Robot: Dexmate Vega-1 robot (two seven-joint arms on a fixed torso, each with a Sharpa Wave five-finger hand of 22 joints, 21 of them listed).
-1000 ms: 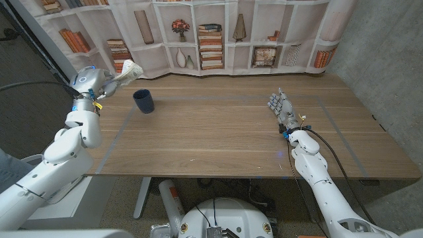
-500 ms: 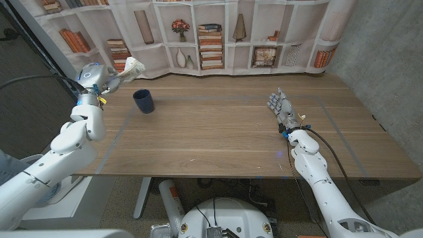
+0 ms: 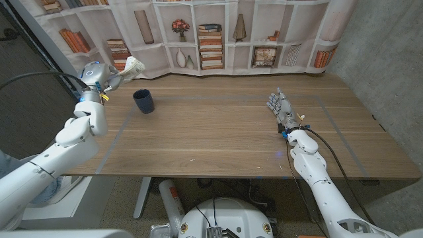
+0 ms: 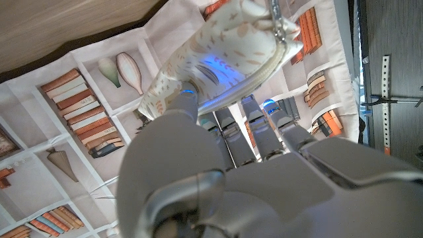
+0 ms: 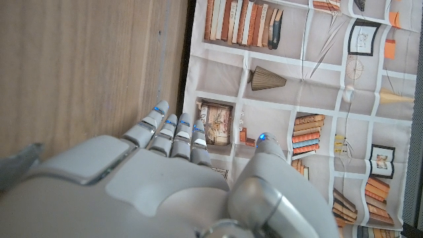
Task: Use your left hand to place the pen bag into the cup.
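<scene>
The left hand (image 3: 109, 80) grasps the pen bag (image 3: 131, 65) aloft beyond the cup (image 3: 143, 101); soft and light, likely floppy, it seems best held mid-body, while the right hand (image 3: 278, 106) rests released.

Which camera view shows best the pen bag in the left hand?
The left wrist view: the pen bag is large there, held by the left hand. The head view shows it small, beyond the cup. The right wrist view looks elsewhere.
</scene>
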